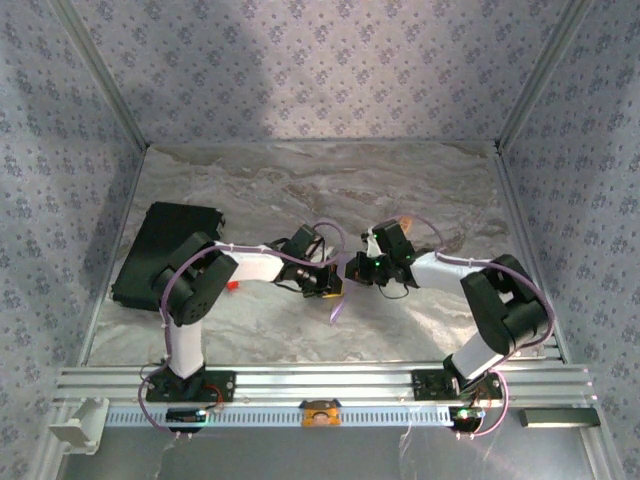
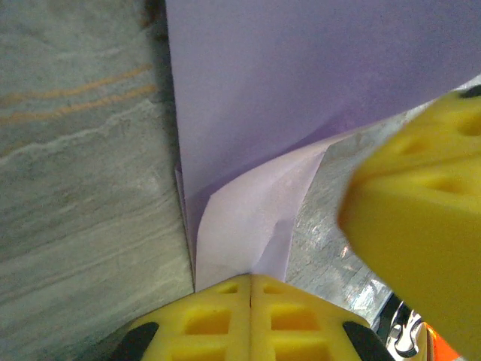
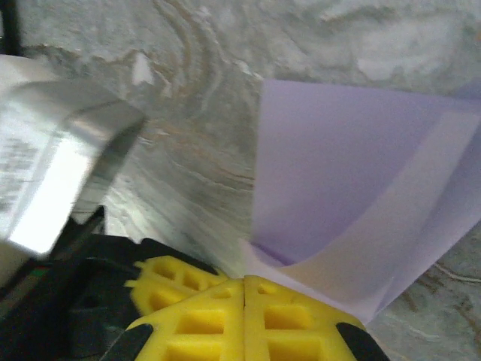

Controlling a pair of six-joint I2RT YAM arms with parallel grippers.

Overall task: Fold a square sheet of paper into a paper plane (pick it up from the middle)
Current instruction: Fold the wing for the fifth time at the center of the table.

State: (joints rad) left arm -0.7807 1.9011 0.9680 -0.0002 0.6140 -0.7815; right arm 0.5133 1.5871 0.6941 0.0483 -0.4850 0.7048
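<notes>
With only the left one pinching the square sheet of paper (image 2: 301, 90), both arms meet over the middle of the counter (image 1: 300, 180). The left tool (image 2: 250, 282) has its yellow fingers pressed flat together with a corner of the lavender sheet caught between them. The right tool (image 3: 245, 284) is likewise closed tight but empty, and from the left wrist it appears close beside the paper. The sheet seems to be held by the left tool alone, down at the marble surface. One layer stands up broad and smooth, and a paler flap curls back under it. No slim dart shape has formed, so I judge this to be an early fold, with the plane far from done. The next move probably calls for bringing the curled flap edge to edge with the standing layer. The sheet would then stay down so the bend can be pressed into a sharp crease, which likely means one tool pressing while the other keeps the layers aligned. Thin paper pulled by one grip could tear or skew. As for holders, the black pad (image 1: 165, 255) lies flat at the left, well apart from the paper, and a small red object (image 1: 233, 285) sits near its corner.
</notes>
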